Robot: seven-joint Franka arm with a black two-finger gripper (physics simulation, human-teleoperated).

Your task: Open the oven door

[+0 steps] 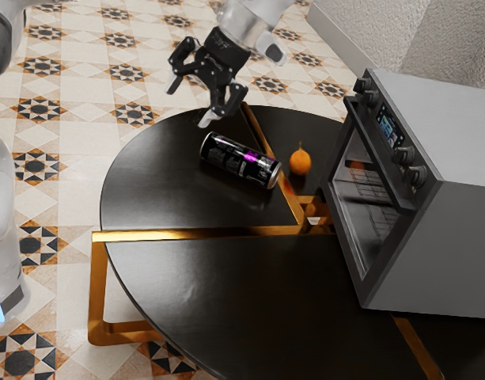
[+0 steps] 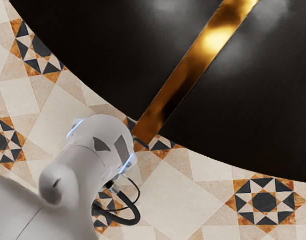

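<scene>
in the exterior view the hand (image 1: 190,100) hangs above the table's far edge, fingers spread and nothing between them; that suits a job where the handle (image 1: 377,150) has to be caught or hooked. the oven (image 1: 464,237) sits on the table (image 1: 226,301) toward the exterior view's right, turned so the door (image 1: 361,214) faces the arm's side, probably to leave it reachable. the can (image 1: 238,161) lies on its side, inward from the far edge, and the fruit (image 1: 300,161) rests between can and oven; neither seems needed, though both may crowd the door's swing.

the door looks shut: dark frame, glass pane with racks visible behind it, handle running along its top under the knobs (image 1: 409,166) and display (image 1: 389,127).

in the wrist view the camera looks down on the table's curved edge, a gold strip (image 2: 180,82) reaching it, with the arm's white base (image 2: 100,142) just past it over the tiled floor (image 2: 177,195).
</scene>
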